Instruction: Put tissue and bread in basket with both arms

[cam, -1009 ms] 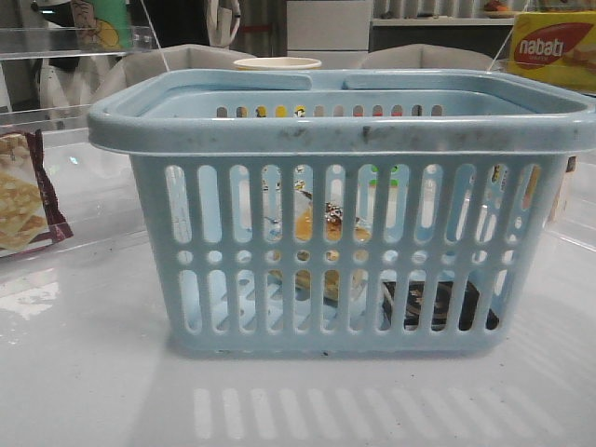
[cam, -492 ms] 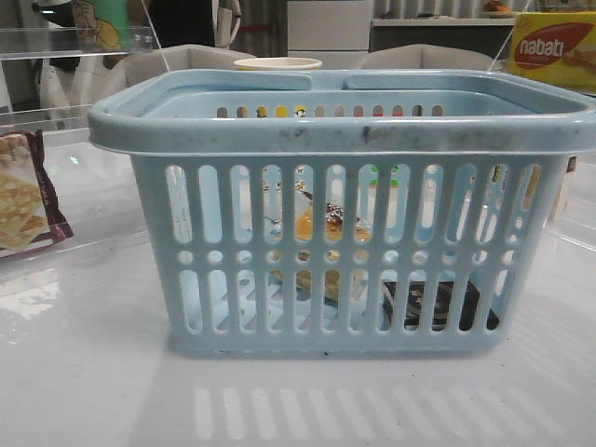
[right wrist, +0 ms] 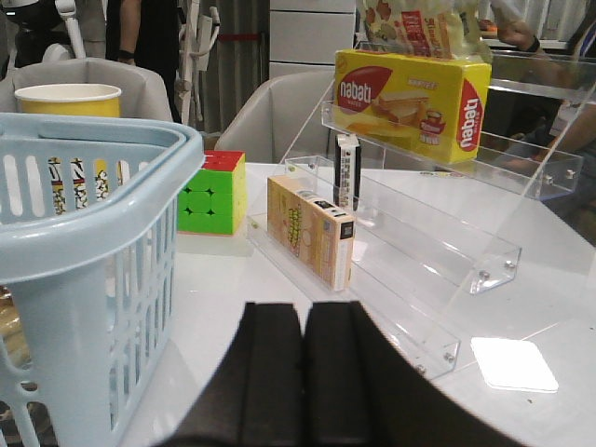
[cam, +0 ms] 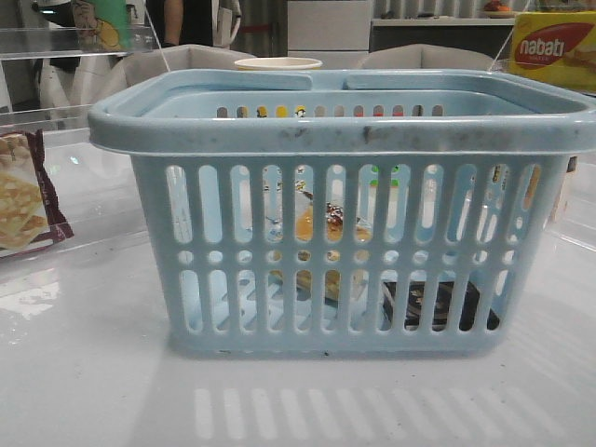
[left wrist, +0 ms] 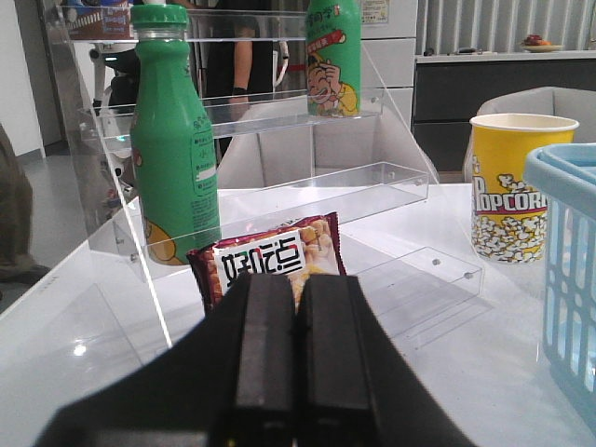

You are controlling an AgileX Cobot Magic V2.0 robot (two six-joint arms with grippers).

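Observation:
The light-blue basket (cam: 345, 223) stands in the middle of the table in the front view. Through its slots I see the wrapped golden-brown bread (cam: 321, 228) inside, and the black tissue packet (cam: 438, 303) lying on the basket floor at the right. The basket's edge also shows in the left wrist view (left wrist: 568, 270) and in the right wrist view (right wrist: 84, 242). My left gripper (left wrist: 296, 279) is shut and empty, left of the basket. My right gripper (right wrist: 304, 307) is shut and empty, right of the basket. Neither gripper shows in the front view.
A maroon-edged cracker pack (left wrist: 270, 265) lies ahead of the left gripper, by a green bottle (left wrist: 172, 149) and a clear acrylic shelf (left wrist: 307, 186). A popcorn cup (left wrist: 517, 186) stands behind the basket. On the right are a colour cube (right wrist: 212, 194), a small carton (right wrist: 310, 228) and a yellow nabati box (right wrist: 410, 98).
Nothing on the table has moved. Only a person in the far background has shifted.

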